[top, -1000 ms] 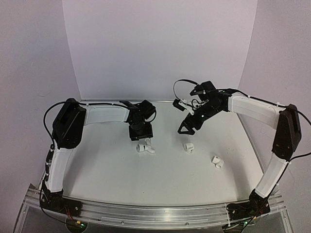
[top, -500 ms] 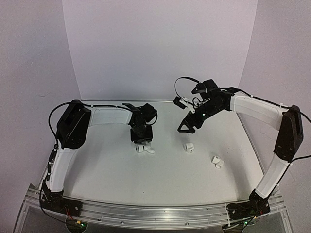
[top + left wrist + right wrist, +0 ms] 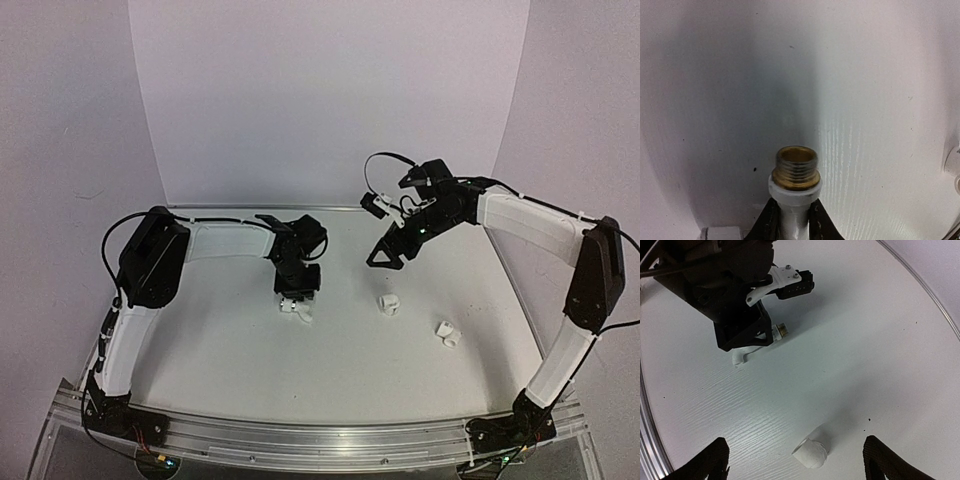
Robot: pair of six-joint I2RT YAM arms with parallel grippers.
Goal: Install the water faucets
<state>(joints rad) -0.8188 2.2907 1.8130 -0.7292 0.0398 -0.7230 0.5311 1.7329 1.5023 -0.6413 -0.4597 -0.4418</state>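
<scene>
Nearest us, toward the right, a small white part [image 3: 448, 334] lies on the table [image 3: 220, 350], well apart from both arms. A little farther and to its left we see the short tubular fitting [image 3: 389, 303] lying on its side, touching nothing else.

About level with it, left of centre, is the tap body [image 3: 297, 308]. The left gripper [image 3: 296, 294] stands directly over it, pointing down. In the left wrist view its two dark fingers [image 3: 768, 224] press against either side of the tap's white stem, so we take it as clamped on the tap. The brass threaded end [image 3: 797, 167] sticks out beyond the fingers, just above the table. In the right wrist view the white spout [image 3: 742, 357] pokes out from under that gripper, down by the table.

Farther off and to the right, the right gripper [image 3: 383, 256] hangs above the table with its jaws spread wide and nothing between them. The tubular fitting lies below it, on its near side.
</scene>
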